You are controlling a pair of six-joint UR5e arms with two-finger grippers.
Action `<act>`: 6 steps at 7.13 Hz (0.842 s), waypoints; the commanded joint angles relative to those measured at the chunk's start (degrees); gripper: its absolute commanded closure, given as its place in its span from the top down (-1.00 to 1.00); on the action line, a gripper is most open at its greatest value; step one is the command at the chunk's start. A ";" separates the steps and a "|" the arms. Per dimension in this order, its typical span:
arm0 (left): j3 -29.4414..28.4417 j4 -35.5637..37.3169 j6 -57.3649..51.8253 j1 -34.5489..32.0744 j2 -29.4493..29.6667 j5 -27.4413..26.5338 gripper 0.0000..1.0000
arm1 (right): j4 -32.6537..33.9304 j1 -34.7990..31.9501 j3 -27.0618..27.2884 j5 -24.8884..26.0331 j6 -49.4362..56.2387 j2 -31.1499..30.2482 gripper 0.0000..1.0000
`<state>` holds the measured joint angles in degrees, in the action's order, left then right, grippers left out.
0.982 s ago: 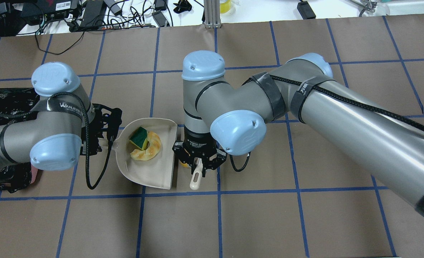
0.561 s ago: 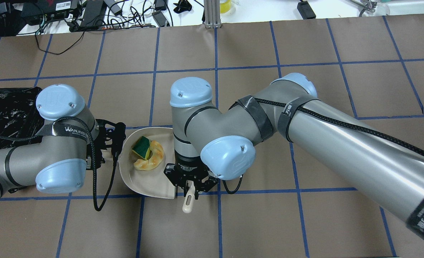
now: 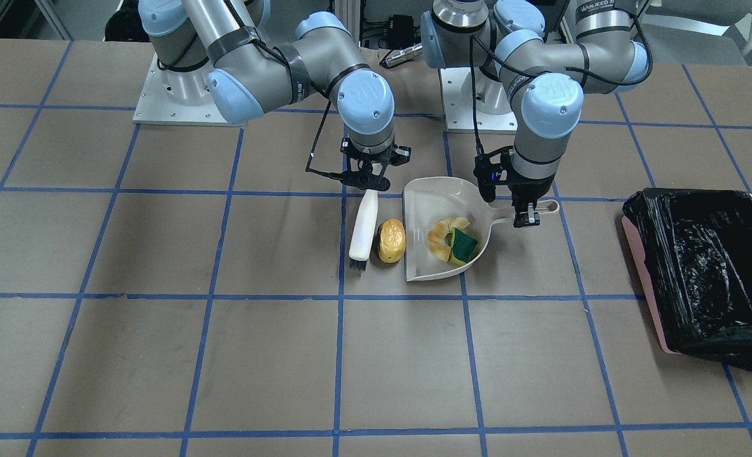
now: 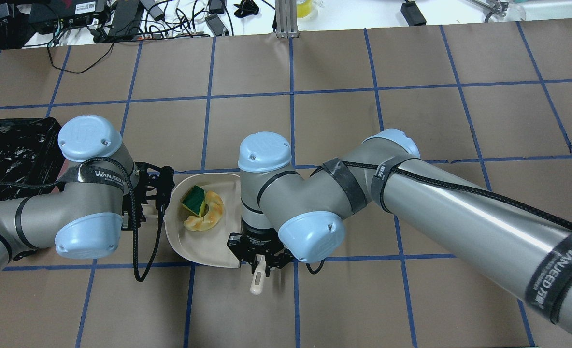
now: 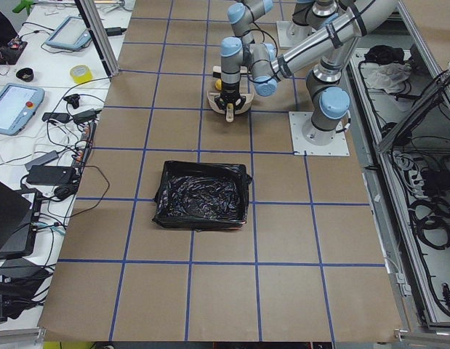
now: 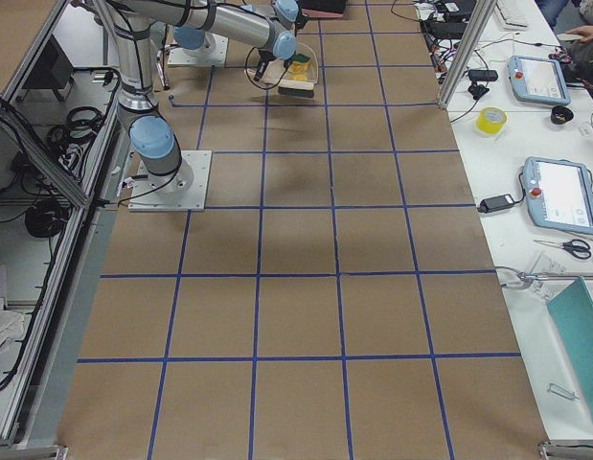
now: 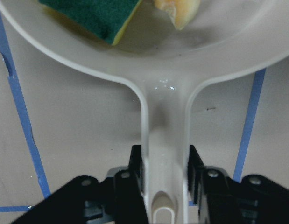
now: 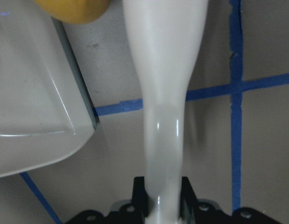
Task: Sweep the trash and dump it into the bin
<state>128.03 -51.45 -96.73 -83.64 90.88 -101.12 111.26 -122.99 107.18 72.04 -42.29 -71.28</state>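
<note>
Where the trash lies: the croissant-like bread piece [image 3: 443, 236] and the sponge wedge [image 3: 464, 246] sit together inside the off-white dustpan [image 3: 433, 197], the sponge overlapping the bread. The potato-like oval [image 3: 391, 240] lies on the table [image 3: 160, 355] outside the pan's open edge, between it and the bristles of the white brush [image 3: 363, 231], just beside both.
Left gripper [image 7: 165, 163]: clenched on the dustpan's handle, one finger pressed to each side.
Right gripper [image 8: 163, 186]: clamped on the narrow end of the brush handle; the brush lies low along the table.
Bin [image 3: 706, 266]: black-bagged with a pink side showing, on the table well apart from the dustpan, on the robot's left.
In the way: from overhead, the right arm's wrist hides the oval and the bristles; only the tip of the brush handle pokes out below the gripper.
Around: blue tape lines [image 3: 341, 355] grid the brown tabletop; side benches hold a yellow tape roll [image 5: 81, 73], handheld screens [image 6: 561, 196], scissors [image 6: 564, 247] and loose cables [image 4: 184, 19].
Writing: "WANJEED" reads in white on the black strap [image 4: 105, 175] around the left arm and again on a strap on the right arm; the smaller marks beside it are too small to read.
</note>
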 commanded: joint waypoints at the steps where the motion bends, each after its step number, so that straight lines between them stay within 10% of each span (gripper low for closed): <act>1: -0.06 0.03 0.05 -0.21 0.35 -0.04 -1.00 | 8.66 -1.19 -1.70 -2.41 -5.04 4.46 -1.00; 4: -0.49 0.29 0.05 -0.30 0.96 -0.04 -1.00 | 10.29 -8.03 -16.17 -7.70 -19.73 13.06 -1.00; 6: -0.67 0.29 0.05 -0.30 0.96 0.13 -1.00 | 6.97 -8.05 -16.48 -6.30 -18.89 12.84 -1.00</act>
<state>127.46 -51.20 -96.68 -83.92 91.83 -101.07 120.15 -130.69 91.46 65.14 -61.07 -58.65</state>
